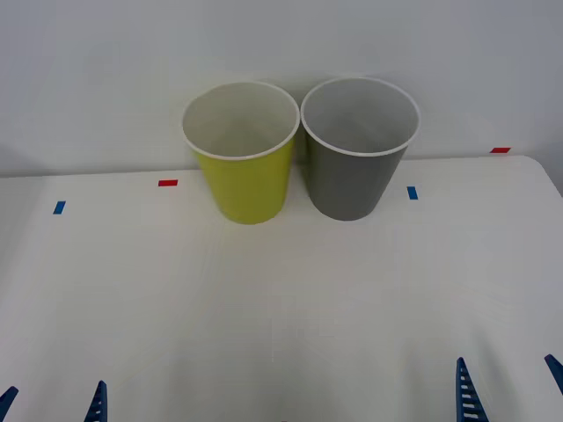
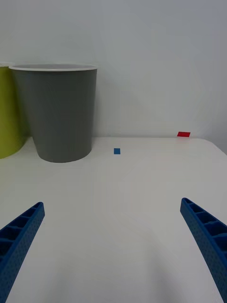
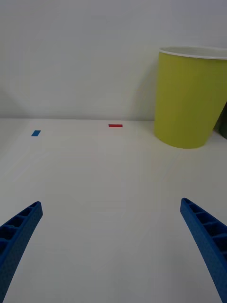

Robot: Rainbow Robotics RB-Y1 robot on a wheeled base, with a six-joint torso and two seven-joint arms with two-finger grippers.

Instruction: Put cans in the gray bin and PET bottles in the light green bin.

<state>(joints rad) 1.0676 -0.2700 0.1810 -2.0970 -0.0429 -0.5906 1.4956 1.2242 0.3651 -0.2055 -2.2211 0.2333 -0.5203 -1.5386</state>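
Note:
The light green bin [image 1: 244, 167] and the gray bin [image 1: 356, 158] stand side by side at the back of the white table, rims nearly touching, both looking empty inside. The gray bin [image 2: 56, 113] stands ahead of my right gripper [image 2: 111, 251], with the light green bin [image 2: 8, 113] beside it. The light green bin [image 3: 189, 97] stands ahead of my left gripper [image 3: 111, 251]. My left gripper [image 1: 53, 404] is open at the table's near left edge. My right gripper [image 1: 508, 391] is open at the near right edge. Cans and PET bottles are out of view.
Small tape marks lie on the table [image 1: 281, 299]: blue [image 1: 59, 207] and red [image 1: 167, 183] at the left, blue [image 1: 412, 192] and red [image 1: 500, 150] at the right. A plain white wall stands behind the bins.

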